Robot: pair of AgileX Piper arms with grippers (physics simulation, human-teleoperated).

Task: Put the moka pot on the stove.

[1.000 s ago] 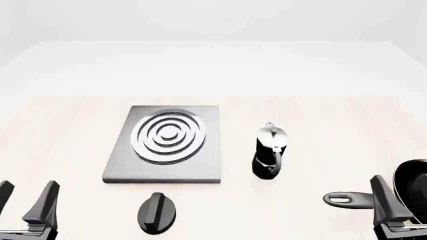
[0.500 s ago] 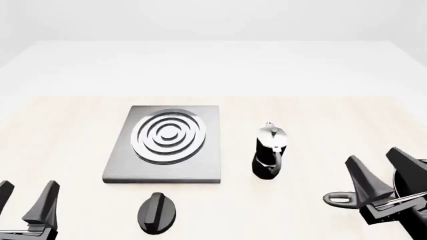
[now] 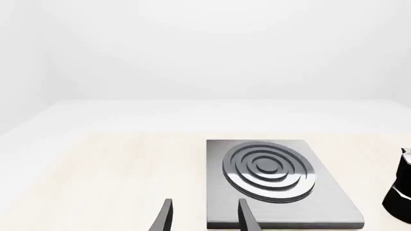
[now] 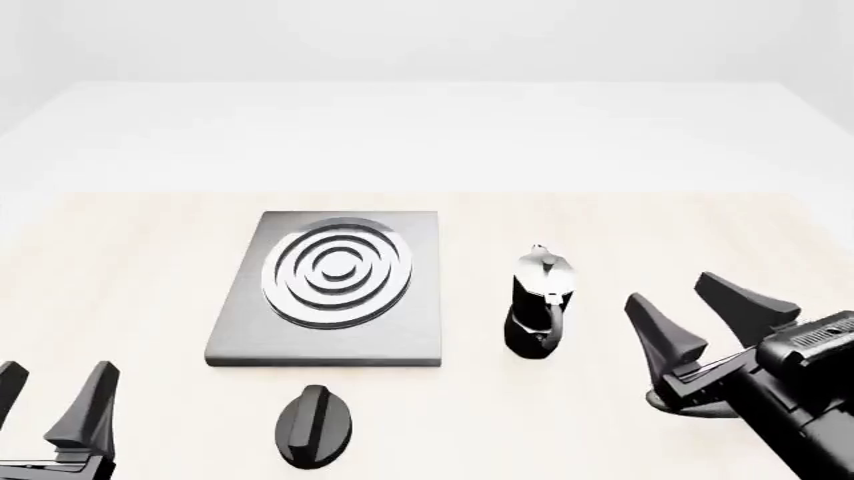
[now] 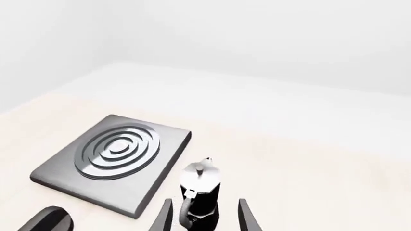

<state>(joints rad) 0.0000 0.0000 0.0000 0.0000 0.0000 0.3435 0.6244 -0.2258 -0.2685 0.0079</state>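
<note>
Moka pot [image 4: 539, 302] is standing upright on the desk [image 4: 641, 240], just beside the stove [image 4: 334, 288] on its right side, not touching it. Right claw [image 4: 689, 315] is hovering to the right of the pot, fingers spread wide, gripping nothing; in the right wrist view the pot [image 5: 200, 194] is sitting between the two fingertips, apart from both. Left claw [image 4: 51, 400] is sitting low, near the stove's front-left corner, fingers spread, empty. A black knob [image 4: 312, 426] is lying just in front of the stove.
</note>
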